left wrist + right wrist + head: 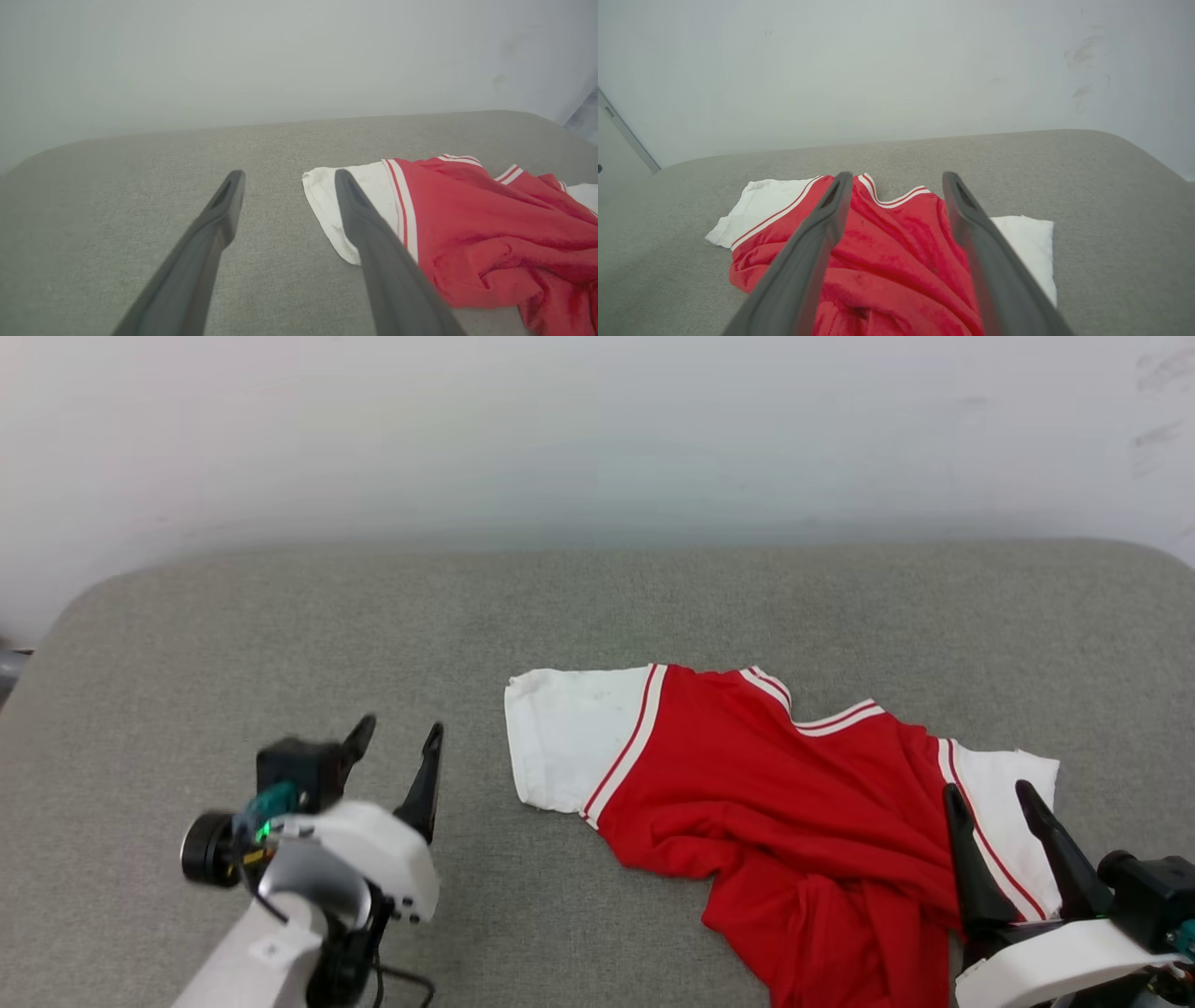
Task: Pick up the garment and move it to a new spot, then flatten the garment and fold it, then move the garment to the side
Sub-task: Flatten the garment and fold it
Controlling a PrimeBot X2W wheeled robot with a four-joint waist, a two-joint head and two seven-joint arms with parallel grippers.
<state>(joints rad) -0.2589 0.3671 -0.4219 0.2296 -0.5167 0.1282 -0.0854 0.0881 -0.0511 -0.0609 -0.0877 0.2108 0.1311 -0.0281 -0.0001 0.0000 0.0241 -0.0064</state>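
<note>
The garment (766,793), a red jersey with white sleeves and striped trim, lies rumpled on the grey cushioned surface (597,616), right of centre; no numbers show. Its lower part is bunched and runs off the head view's bottom edge. My left gripper (397,733) is open, hovering left of the white sleeve (560,737) and apart from it; in the left wrist view the garment (472,224) lies just right of the open gripper (287,175). My right gripper (985,789) is open above the garment's right side; its wrist view shows the red cloth (896,252) between the gripper (896,176) fingers.
A pale wall (597,429) rises behind the grey surface. The surface's rounded corners curve away at far left (84,597) and far right (1158,555). Bare grey fabric stretches to the left of and behind the garment.
</note>
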